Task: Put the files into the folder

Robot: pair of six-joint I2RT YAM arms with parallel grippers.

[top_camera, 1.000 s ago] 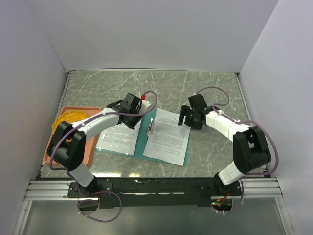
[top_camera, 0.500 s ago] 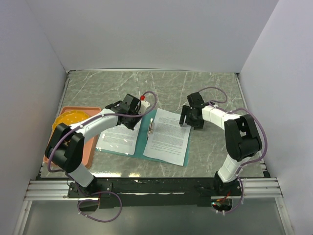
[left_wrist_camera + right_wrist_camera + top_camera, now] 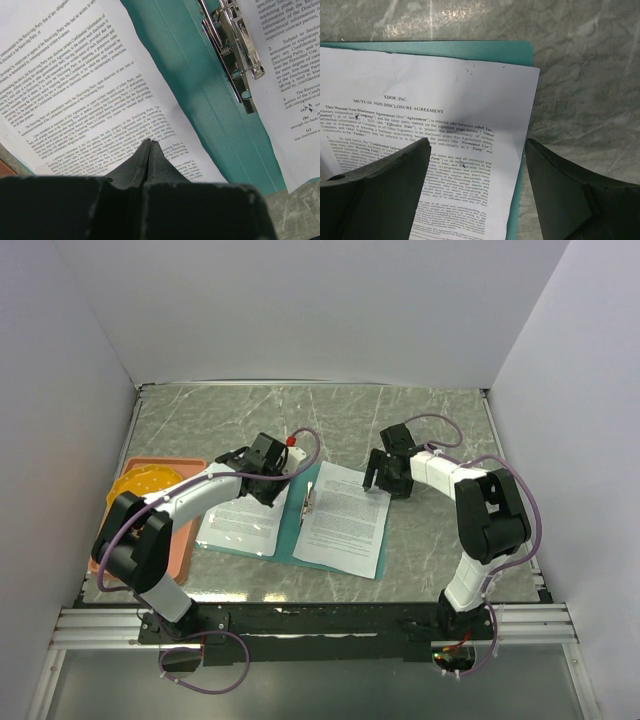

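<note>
The left gripper (image 3: pixel 150 150), fingers pressed together, rests its tips on the folder's (image 3: pixel 295 523) left sheet (image 3: pixel 243 520). The right gripper (image 3: pixel 477 165), spread wide, hovers over the folder's far right corner — above the right sheet (image 3: pixel 343 519). The folder lies open on a grey marbled table (image 3: pixel 430 420), white walls around; both arms bend inward. Sheets white, densely printed — a metal clip (image 3: pixel 231 40) at the teal spine.

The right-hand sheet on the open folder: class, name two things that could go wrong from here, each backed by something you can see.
1. The right-hand sheet overhangs the folder at its far right corner; closing now might crease it.
2. The right gripper is open above that sheet's top corner, while the shut left gripper presses only the other sheet, so a nudge could skew the right one.
</note>
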